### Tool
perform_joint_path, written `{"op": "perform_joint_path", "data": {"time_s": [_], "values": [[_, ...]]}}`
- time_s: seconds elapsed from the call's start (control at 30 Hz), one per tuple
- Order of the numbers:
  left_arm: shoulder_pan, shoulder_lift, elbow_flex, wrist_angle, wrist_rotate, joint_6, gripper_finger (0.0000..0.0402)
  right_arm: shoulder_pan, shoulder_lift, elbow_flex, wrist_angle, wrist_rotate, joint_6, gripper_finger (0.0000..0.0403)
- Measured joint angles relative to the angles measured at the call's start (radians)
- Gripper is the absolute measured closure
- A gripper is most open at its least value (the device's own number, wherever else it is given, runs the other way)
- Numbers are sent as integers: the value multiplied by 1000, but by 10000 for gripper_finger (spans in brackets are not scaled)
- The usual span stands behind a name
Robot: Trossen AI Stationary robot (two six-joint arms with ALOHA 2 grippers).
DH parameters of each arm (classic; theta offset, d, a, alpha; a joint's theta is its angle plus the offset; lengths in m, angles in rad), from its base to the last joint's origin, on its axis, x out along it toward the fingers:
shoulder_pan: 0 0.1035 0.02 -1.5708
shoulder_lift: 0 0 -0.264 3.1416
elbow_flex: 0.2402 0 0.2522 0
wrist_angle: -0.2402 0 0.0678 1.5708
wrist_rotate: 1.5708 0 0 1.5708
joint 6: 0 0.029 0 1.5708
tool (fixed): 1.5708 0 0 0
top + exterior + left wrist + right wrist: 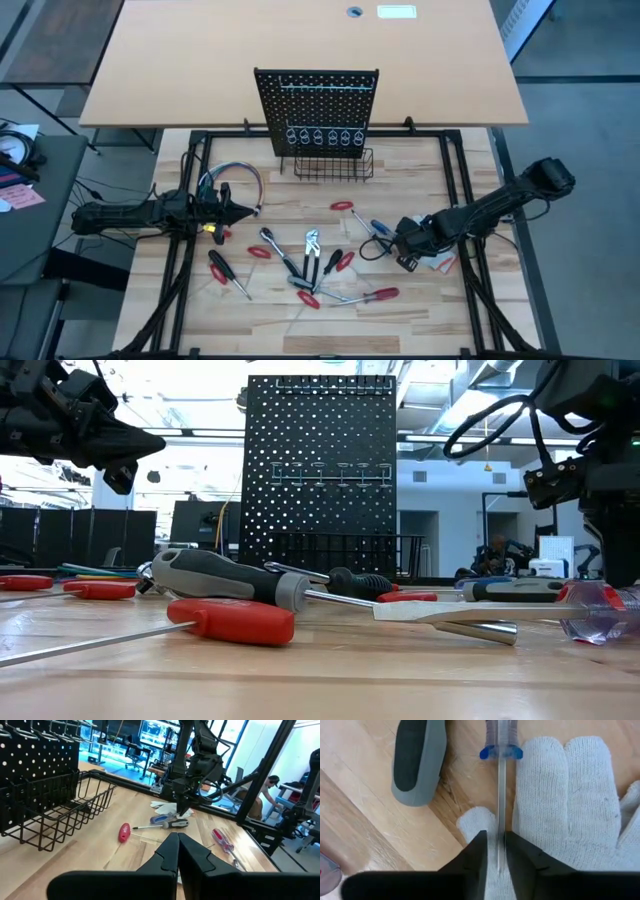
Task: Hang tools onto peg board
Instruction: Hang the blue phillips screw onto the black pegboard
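Screwdriver shaft (500,805) sits in the slot between right gripper (492,851) fingers; jaws narrow, shaft right between tips, contact not certain. The shaft runs up to a blue collar (501,753) and lies over a white glove (570,805); a grey handle (417,757) lies just beside it on the wood. Right gripper (412,247) sits low at the table's right side, near the frame rail. Left gripper (240,211) hovers above the table at left, fingers pressed together, nothing held; a coloured cable bundle (232,178) is just behind it. Peg board (318,110) stands upright at the back centre, wire basket (334,163) at its base, ring holders above it. Open wood lies between basket and tools. Tool pile (305,265) mid-table: red-handled screwdrivers (376,295), pliers (311,250), black-handled drivers. One red screwdriver (342,206) lies apart, nearer the basket. In the low view, red handle (232,621) and grey-black handle (225,578) are nearest the camera.
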Motion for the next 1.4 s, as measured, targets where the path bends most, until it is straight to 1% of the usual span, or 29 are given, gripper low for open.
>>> {"op": "perform_joint_path", "data": {"time_s": [0.07,0.17,0.43,0.63,0.8,0.9,0.97,1.0,1.2,1.4], "values": [[0,0,0,0,0,0,401,0,0,0,-1,0,0,306],[0,0,0,0,3,0,402,0,1,0,0,0,0,303],[0,0,0,-2,18,-11,401,0,-1,-51,11,2,0,340],[0,0,0,-1,18,-11,402,0,1,-26,-8,1,-21,391],[0,0,0,-1,18,-11,401,0,2,14,-35,6,-27,392],[0,0,0,-2,21,-17,401,0,1,25,-28,63,-21,396],[0,0,0,-2,26,-19,401,0,0,22,8,114,3,395],[0,0,0,-2,26,-19,401,-2,0,18,27,121,4,394],[0,0,0,-2,26,-19,401,-10,28,-15,62,112,18,367],[0,0,0,-3,29,-23,401,-50,31,-73,198,112,40,335]]}}
